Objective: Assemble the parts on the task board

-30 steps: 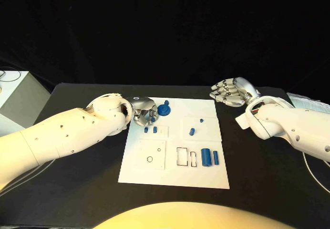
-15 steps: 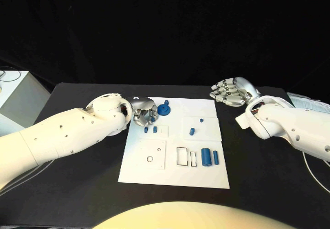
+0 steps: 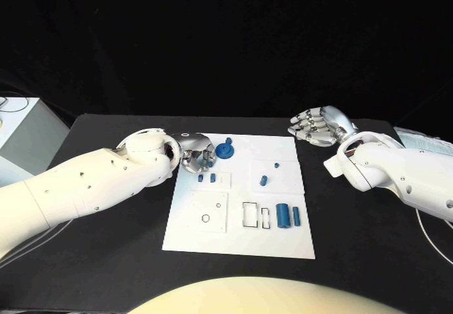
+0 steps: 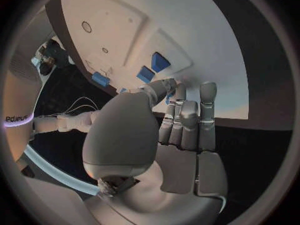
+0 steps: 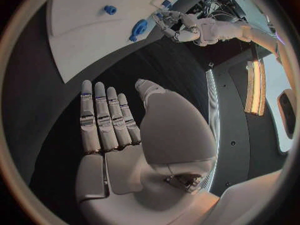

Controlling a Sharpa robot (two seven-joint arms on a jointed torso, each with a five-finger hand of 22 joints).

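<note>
1. Black table [image 3: 113,261] lay beneath your camera, with the white task board [image 3: 236,242] at its centre.
2. Your left hand [image 3: 196,156] sat at the board's 10 o'clock corner, fingers curled toward the round blue part [image 3: 224,151]; you cannot tell from these views whether they touched or held it.
3. In the left wrist view, that hand [image 4: 181,120] had its fingers side by side over the board's edge [image 4: 206,60], near several blue parts [image 4: 160,61].
4. Your right hand [image 3: 319,125] hovered off the board at its 1 o'clock corner, empty.
5. The right wrist view showed its fingers [image 5: 103,117] straight, the thumb set apart and the palm bare, above the dark table, with the board [image 5: 81,30] beyond.
6. Two small blue parts [image 3: 207,177] lay at 10 o'clock on the board, two more [image 3: 270,171] at 1 o'clock.
7. A large blue cylinder [image 3: 282,214] and a slimmer one [image 3: 296,216] lay side by side at 3 o'clock.
</note>
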